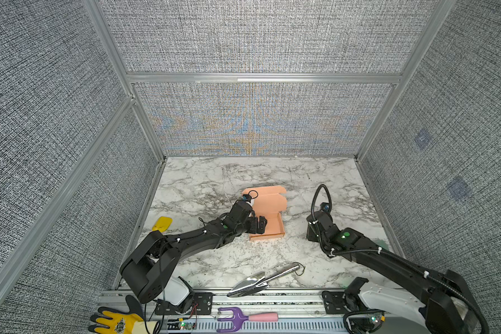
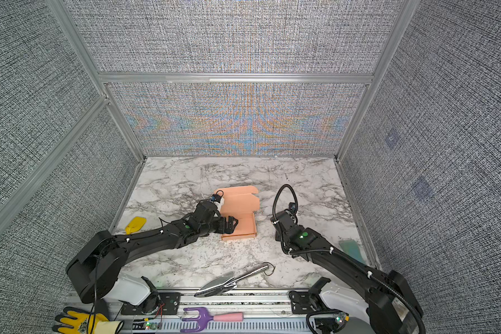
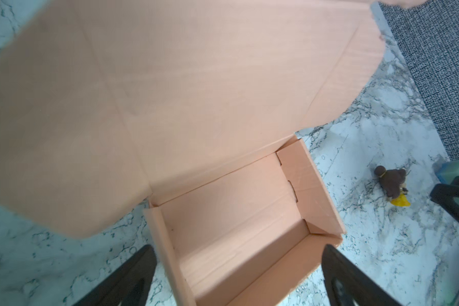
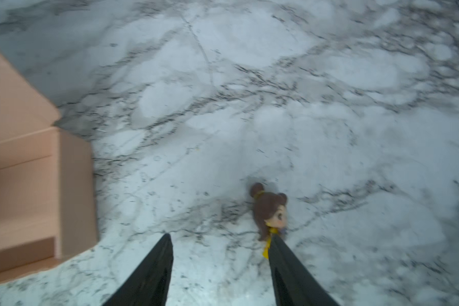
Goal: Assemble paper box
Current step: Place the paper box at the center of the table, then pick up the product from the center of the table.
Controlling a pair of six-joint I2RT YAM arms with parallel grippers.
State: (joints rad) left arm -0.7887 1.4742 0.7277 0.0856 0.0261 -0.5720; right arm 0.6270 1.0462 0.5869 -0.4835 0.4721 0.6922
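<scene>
The salmon-pink paper box [image 1: 269, 212] [image 2: 240, 212] sits mid-table in both top views. Its tray walls stand up and its lid leans open toward the back wall. In the left wrist view the tray [image 3: 236, 225] is hollow inside, with the lid's underside filling the picture above it. My left gripper [image 3: 239, 249] [image 1: 258, 225] is open at the tray's left side. Its fingers [image 3: 141, 267] straddle the tray without touching it. My right gripper [image 4: 221, 236] is open over bare marble to the right of the box [image 4: 24, 185], with nothing between its fingers.
A small brown-haired doll in yellow [image 4: 269, 212] [image 3: 391, 182] lies beside one right finger. A metal trowel [image 1: 261, 280] lies near the front edge, a yellow tool [image 1: 162, 223] at the left wall, a teal object [image 2: 350, 248] at the right. A purple hand fork [image 1: 243, 317] and a yellow glove [image 1: 116, 321] lie on the front rail.
</scene>
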